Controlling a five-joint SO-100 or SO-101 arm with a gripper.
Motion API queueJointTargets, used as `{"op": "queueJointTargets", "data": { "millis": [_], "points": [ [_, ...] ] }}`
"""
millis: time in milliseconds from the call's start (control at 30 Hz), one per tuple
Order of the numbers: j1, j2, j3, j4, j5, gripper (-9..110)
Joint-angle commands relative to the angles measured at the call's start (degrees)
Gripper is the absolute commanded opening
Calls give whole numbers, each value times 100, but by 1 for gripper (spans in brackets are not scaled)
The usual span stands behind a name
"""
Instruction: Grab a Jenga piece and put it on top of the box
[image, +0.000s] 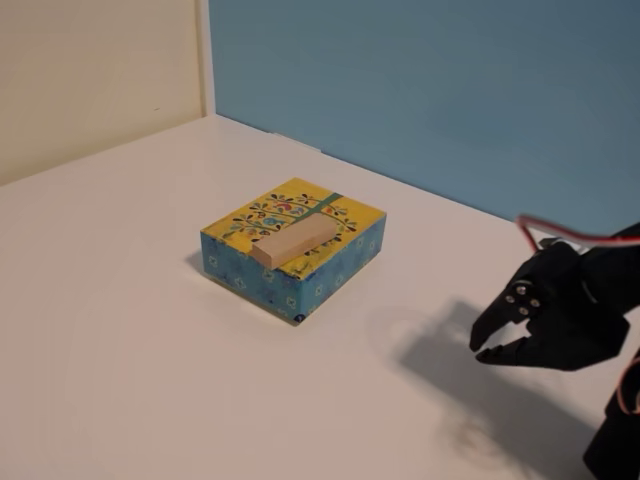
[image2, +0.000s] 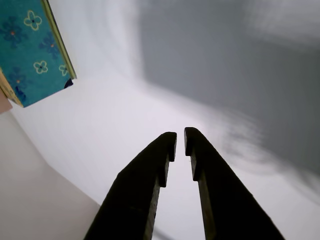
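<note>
The Jenga piece (image: 292, 243), a pale wooden block, lies flat on the yellow patterned top of the box (image: 345, 213), near its front left edge. The box stands in the middle of the white table. My black gripper (image: 487, 349) hovers low over the table to the right of the box, well apart from it. Its fingers are shut with only a thin slit between them and nothing held. In the wrist view the gripper (image2: 180, 140) points at bare table, and the box's blue flowered side (image2: 30, 50) shows at the upper left.
A blue wall (image: 430, 90) runs along the back of the white table (image: 130, 330), and a cream wall (image: 90, 70) closes the left corner. A red wire (image: 545, 227) arcs above the arm.
</note>
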Motion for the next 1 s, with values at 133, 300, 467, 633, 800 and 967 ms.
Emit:
{"op": "queueJointTargets", "data": {
  "millis": [133, 300, 467, 633, 800, 967],
  "points": [
    [-35, 360, 35, 237, -35, 0],
    [-62, 360, 35, 237, -62, 0],
    [-62, 360, 35, 237, -70, 0],
    [-70, 352, 35, 237, -88, 0],
    [-79, 352, 35, 237, -97, 0],
    [-79, 352, 35, 237, -97, 0]
  ]
}}
